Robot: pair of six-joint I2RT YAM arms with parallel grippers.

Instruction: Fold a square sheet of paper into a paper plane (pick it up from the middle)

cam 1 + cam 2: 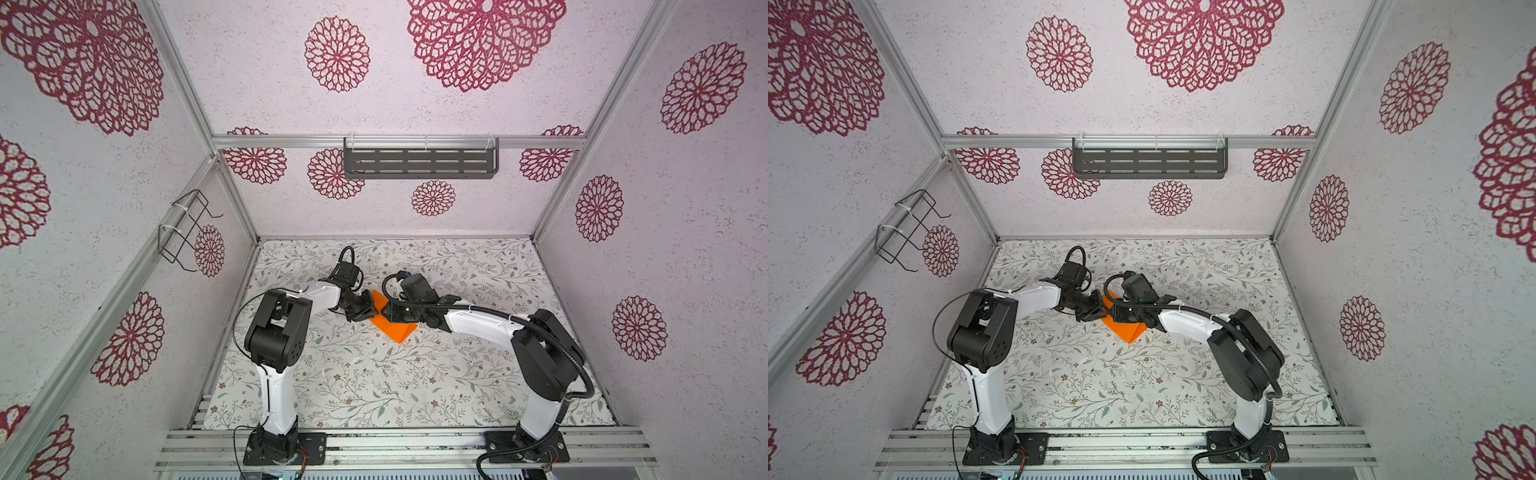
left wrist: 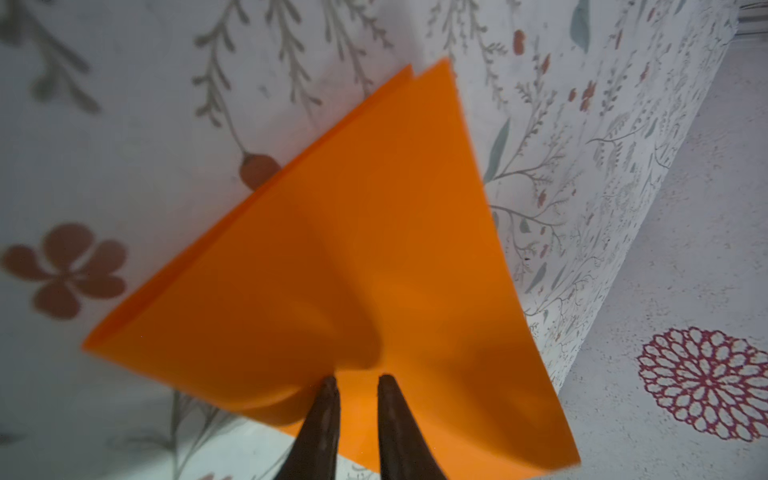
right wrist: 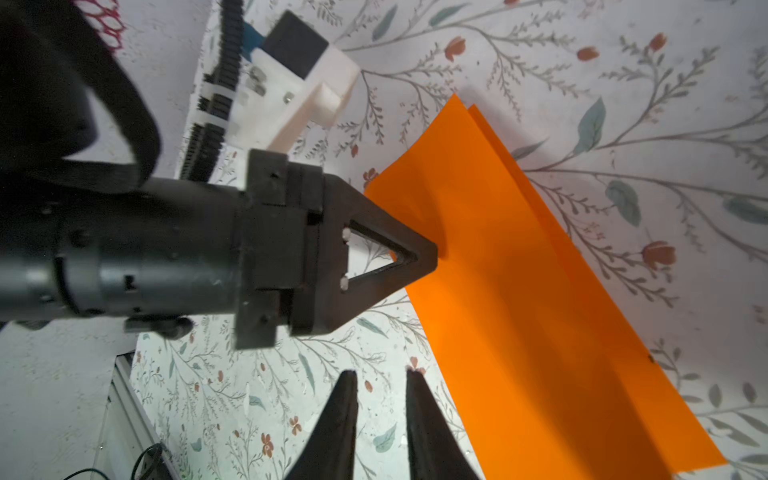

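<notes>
Near edge: both arm bases sit on the aluminium rail [image 1: 399, 446]. The floral-print bench [image 1: 374, 386] starts just beyond it. Both arms bend inward and meet at about mid-bench.

Right claw [image 3: 380, 372]: fingers narrowly spread with nothing between them, and the bench print shows through the gap. The tips are just beside the paper's edge; no contact seen.

Left claw [image 2: 355, 380]: fingers a narrow gap apart, with orange showing in the gap. The tips touch the paper, which puckers there. Cannot tell if any of it is nipped.

Sheet of paper [image 1: 397, 330]: bright orange, at mid-bench in both top views, partly hidden under the two claws. It is folded over. The left wrist view shows two layers with their corners slightly offset, and the right wrist view shows a crease running lengthwise.

Far: a dark slotted shelf [image 1: 419, 164] on the back wall and a wire rack [image 1: 187, 228] on the left wall.
</notes>
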